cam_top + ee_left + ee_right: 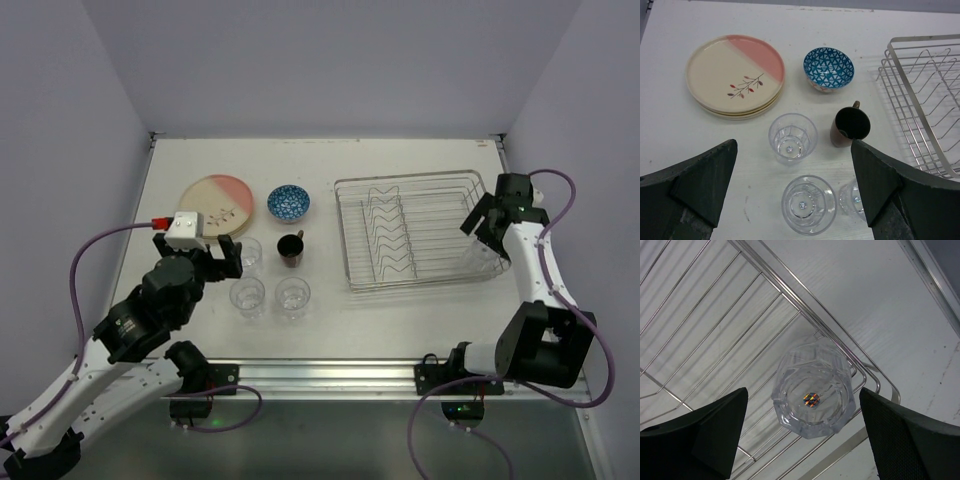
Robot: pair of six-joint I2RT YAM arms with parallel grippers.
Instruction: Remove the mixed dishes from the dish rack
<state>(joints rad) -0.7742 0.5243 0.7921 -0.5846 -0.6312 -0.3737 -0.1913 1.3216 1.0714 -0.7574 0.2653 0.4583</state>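
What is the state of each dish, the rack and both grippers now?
plates: stacked on the table.
blue bowl: upright on the table.
mug: upright on the table.
three tumblers: upright on the table.
fourth tumbler: inside the dish rack, in a corner.
dish rack: holds only that tumbler.
left gripper: open, empty.
right gripper: open, above the fourth tumbler.

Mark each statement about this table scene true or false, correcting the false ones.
1. One tumbler sits in the dish rack. True.
2. The blue bowl rests on the plates. False: it stands on the table beside them.
3. The right gripper is shut on a glass. False: its jaws are open, nothing gripped.
4. The mug stands outside the rack. True.
5. The left gripper holds the mug. False: it is open and empty.
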